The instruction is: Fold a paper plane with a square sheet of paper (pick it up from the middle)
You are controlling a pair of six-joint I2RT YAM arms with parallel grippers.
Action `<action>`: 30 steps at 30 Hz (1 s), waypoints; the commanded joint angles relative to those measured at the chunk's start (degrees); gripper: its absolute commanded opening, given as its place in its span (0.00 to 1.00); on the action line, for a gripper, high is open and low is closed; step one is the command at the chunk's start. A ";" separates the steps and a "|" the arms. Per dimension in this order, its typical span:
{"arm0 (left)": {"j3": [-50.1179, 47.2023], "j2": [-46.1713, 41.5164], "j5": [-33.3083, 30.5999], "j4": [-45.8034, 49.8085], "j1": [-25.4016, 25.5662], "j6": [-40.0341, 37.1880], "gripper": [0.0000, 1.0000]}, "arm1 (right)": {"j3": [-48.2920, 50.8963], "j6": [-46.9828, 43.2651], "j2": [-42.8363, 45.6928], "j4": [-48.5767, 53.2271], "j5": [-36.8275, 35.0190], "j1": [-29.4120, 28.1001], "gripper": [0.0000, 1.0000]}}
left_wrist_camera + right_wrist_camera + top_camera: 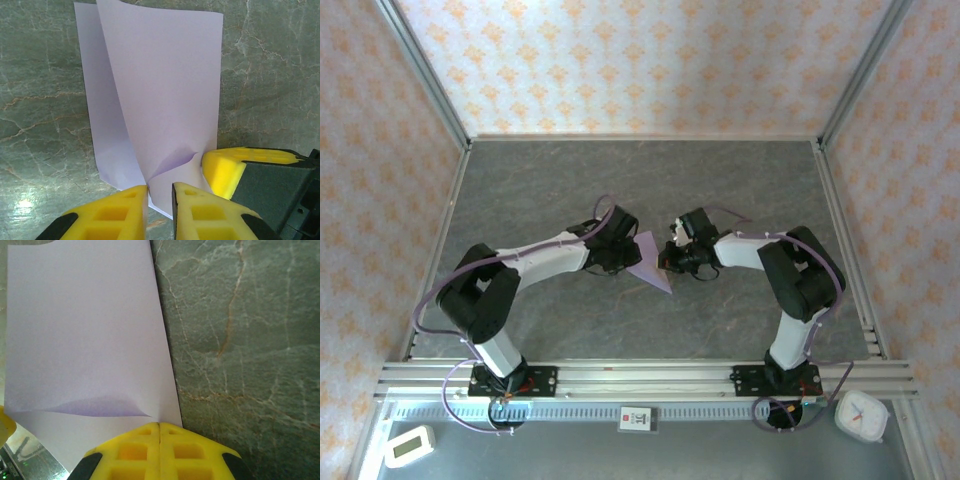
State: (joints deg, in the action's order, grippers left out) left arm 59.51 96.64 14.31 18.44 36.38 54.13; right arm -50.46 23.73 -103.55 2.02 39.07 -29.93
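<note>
Left pincer (160, 194) part open at lavender paper (165, 90), right pincer (159, 427) clamped on it, label (638, 418) illegible

Lavender square sheet of paper (165, 90), matte and plain, bent loosely lengthwise into two overlapping flaps, with a small curved pucker near its pinched edge

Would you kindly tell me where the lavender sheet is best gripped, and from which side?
At its edge, edge-on from either side: the sheet is thin and doubled over, so only the rim can be pinched, as the right gripper does.
</note>
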 commanded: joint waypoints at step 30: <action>-8.86 -1.44 -2.62 -12.41 0.44 -1.22 0.00 | 3.70 -1.50 -5.88 7.46 -6.73 -0.24 0.00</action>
State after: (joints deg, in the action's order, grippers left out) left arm 51.53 96.88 13.04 8.01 36.38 53.69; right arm -50.35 23.68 -103.66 1.83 39.48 -29.78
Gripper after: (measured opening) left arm 0.055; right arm 0.062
